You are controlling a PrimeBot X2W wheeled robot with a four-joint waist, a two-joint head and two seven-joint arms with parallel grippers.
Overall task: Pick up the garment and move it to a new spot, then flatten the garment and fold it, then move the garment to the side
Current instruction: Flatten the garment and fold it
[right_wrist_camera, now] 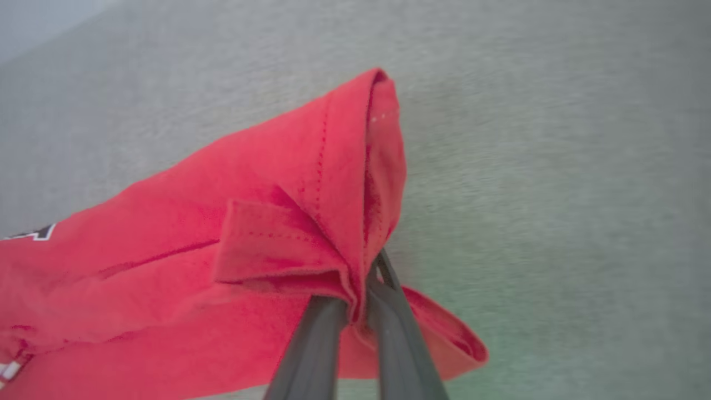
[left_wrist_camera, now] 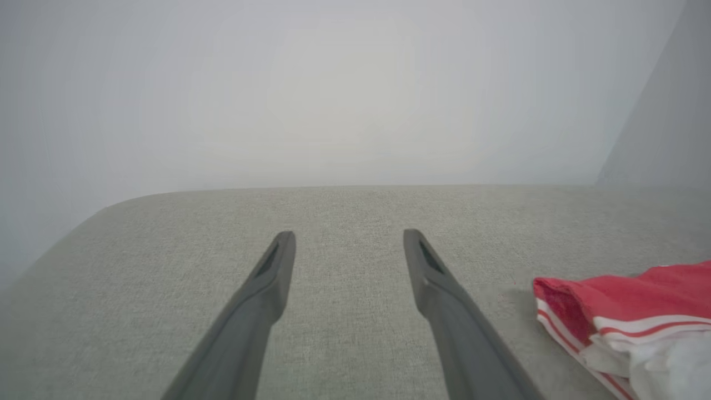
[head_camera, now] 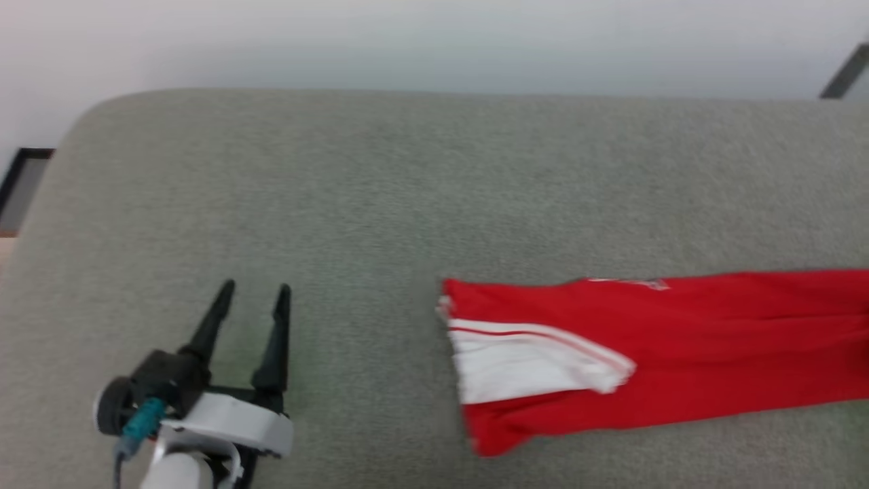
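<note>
Fabric from one end of the garment (right_wrist_camera: 222,250) is clamped between the two fingers of my right gripper (right_wrist_camera: 359,303), which press together on a bunched red hem with a line of stitching. I judge that this hold is at the edge on purpose: pulling from the end lets the rest follow in one long piece and does not open the fold. The pinched end seems lifted a little from the grey cushion (head_camera: 407,204), but the surface under it is blurred in the right wrist view, so I am not sure.

My left gripper (head_camera: 256,288) has its fingers apart and holds nothing. It hovers over bare cushion, well apart from the near end of the garment, and points toward the pale wall (left_wrist_camera: 333,83). I think it is placed there so that it does not disturb the cloth while the right arm does the moving.

In the head view the garment (head_camera: 713,326) lies on the cushion as a long, narrow red band that runs out of the right edge. At its left end a white sleeve (head_camera: 523,367) with thin red stripes lies folded on top. The left wrist view shows the garment (left_wrist_camera: 622,294) at this same end, slightly puffed, with striped trim. A small black mark (right_wrist_camera: 33,233) with white outline sits at the edge of the right wrist view, too cut off to read.
</note>
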